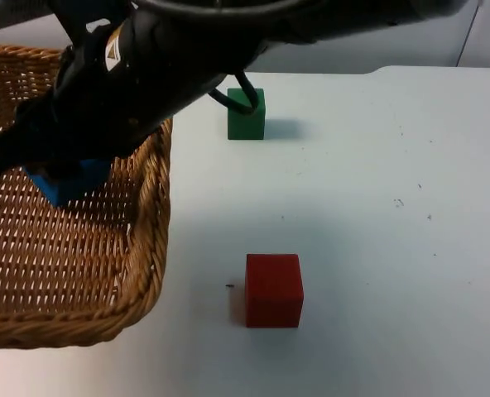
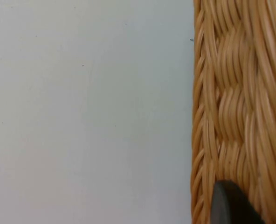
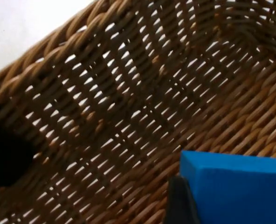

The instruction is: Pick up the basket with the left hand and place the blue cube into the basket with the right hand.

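- You're seeing the right gripper (image 1: 59,178) clamping the blue cube (image 1: 69,182) over the basket (image 1: 150,240).
- Left gripper (image 2: 231,205) is sitting at the basket's rim; can't tell its grip.
- Red cube (image 1: 273,289) & green cube (image 1: 246,116) are sitting on the table (image 1: 377,207).

On my white table (image 1: 394,248) sit two cubes that I am not working with. A green cube (image 1: 246,116) rests toward the far side, close to where the table top ends at the grey partition wall (image 1: 369,41). It casts a soft shadow on the table beside it. A red cube (image 1: 273,289) rests nearer the camera, well apart from the green one and roughly in line with it. Both cubes sit flat and upright on the bare surface, touching nothing else. A few small dark specks mark the table top, one just beside the red cube.
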Controlling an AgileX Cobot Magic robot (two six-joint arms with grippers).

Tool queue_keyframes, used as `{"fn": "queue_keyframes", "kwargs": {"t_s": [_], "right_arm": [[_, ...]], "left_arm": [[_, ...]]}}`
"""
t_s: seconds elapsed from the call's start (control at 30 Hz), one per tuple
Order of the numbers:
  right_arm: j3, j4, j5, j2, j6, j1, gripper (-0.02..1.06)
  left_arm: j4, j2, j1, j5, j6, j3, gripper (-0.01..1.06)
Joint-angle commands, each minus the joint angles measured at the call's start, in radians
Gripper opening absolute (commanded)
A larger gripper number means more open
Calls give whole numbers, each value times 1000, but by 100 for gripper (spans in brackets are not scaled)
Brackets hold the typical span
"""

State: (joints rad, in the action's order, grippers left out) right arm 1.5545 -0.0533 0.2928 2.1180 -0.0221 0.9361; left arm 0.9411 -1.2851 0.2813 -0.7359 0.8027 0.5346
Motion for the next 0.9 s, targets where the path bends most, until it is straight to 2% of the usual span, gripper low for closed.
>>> {"fn": "queue_keyframes", "kwargs": {"t_s": [0.0,0.23,0.33,0.4,0.5,0.53,0.63,0.67,0.73,0.87], "right_arm": [[6,4,-23,19,-1,5,0],[6,4,-22,37,-3,5,0],[6,4,-29,37,-3,5,5],[6,4,-41,33,-3,5,18],[6,4,-51,13,-3,5,48],[6,4,-51,13,-3,5,48],[6,4,-37,-20,-3,5,79],[6,4,-37,-20,-3,5,79],[6,32,-4,-58,-12,5,92],[6,68,30,-99,-12,5,93]], "left_arm": [[35,-3,4,-19,2,-1,0],[35,-3,4,-19,2,-1,0],[35,-3,4,-19,2,-1,0],[35,-3,4,-19,2,-1,0],[35,-3,4,-19,2,-1,0],[35,-3,4,-19,2,-1,0],[35,-3,4,-15,2,-1,0],[35,-3,4,-15,2,-1,0],[35,-3,4,-15,2,-1,0],[35,-3,4,-15,2,-1,0]]}}
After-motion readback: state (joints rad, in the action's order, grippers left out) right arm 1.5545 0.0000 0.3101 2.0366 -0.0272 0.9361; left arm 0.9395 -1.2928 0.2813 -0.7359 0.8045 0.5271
